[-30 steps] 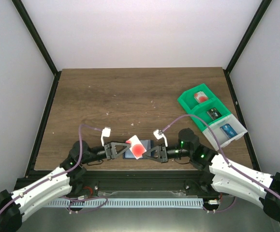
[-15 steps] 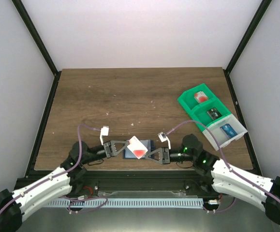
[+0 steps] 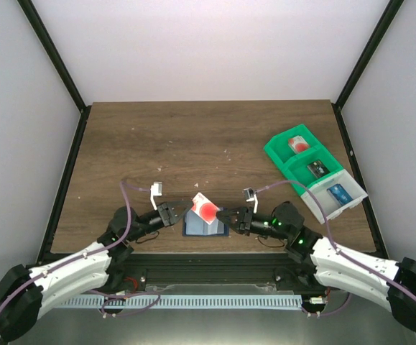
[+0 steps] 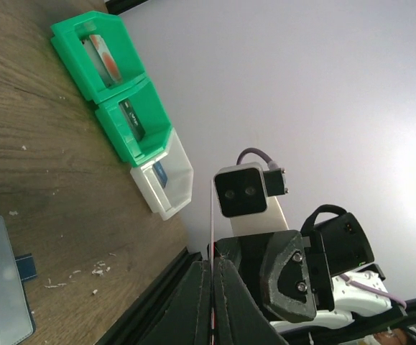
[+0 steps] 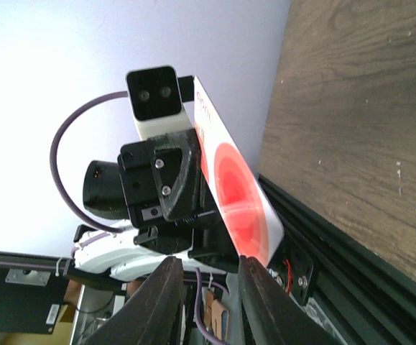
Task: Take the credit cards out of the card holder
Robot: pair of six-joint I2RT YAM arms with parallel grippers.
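Bins (image 3: pixel 273 153) with one card (image 3: pixel 299 144) each

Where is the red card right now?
In the top view the red card is near the front of the table, in the middle, pinched by the left gripper just over the card holder.

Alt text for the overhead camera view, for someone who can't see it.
The left tool pinches a white card with a red disc over the navy card holder near the front edge of the wooden table, while the right tool sits open just right of it. Green and white bins holding cards stand at its right side.
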